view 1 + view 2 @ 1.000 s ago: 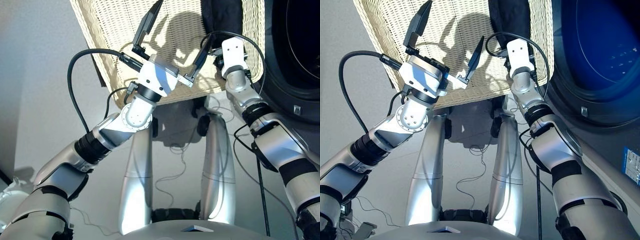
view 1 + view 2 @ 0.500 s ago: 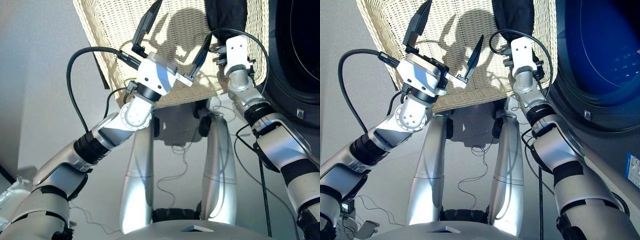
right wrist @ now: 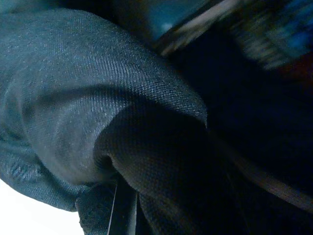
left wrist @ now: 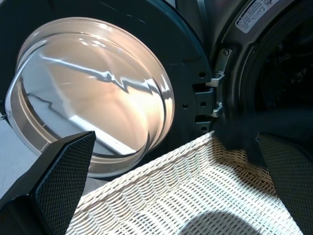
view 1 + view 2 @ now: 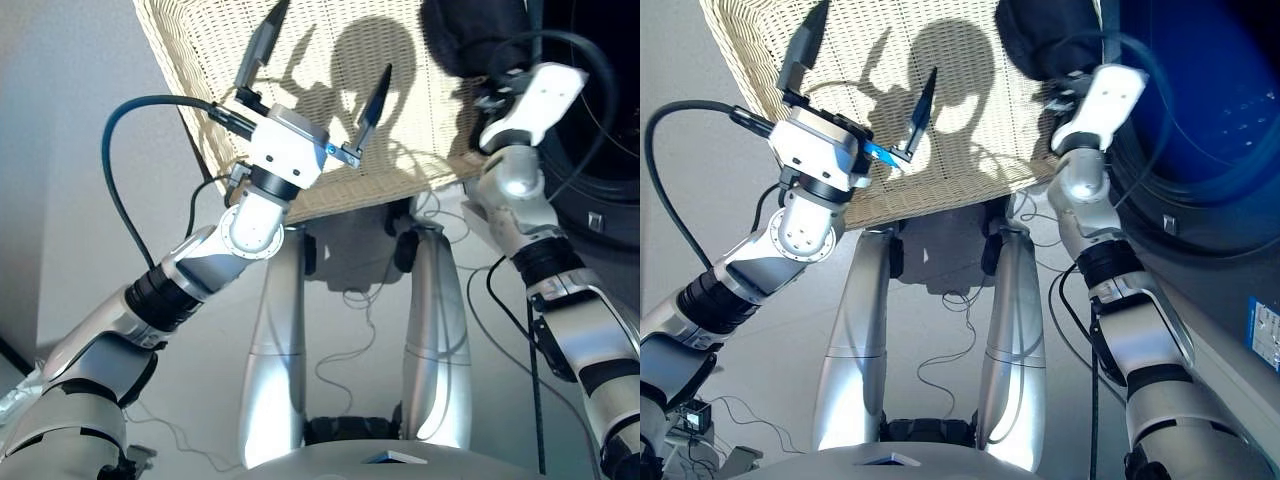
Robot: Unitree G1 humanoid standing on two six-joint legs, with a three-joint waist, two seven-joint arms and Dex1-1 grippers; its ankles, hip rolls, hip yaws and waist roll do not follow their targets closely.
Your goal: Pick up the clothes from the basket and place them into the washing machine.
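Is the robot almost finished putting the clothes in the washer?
Nearly, it seems. The basket shows only bare wicker, apart from one black garment bunched right at the right gripper. The left gripper is open and empty. That garment must still go into the washing machine.

Left arm: my left gripper [image 5: 315, 60] is raised, wrist bent, fingers spread wide.
Right arm: my right gripper [image 5: 500, 75] reaches forward.
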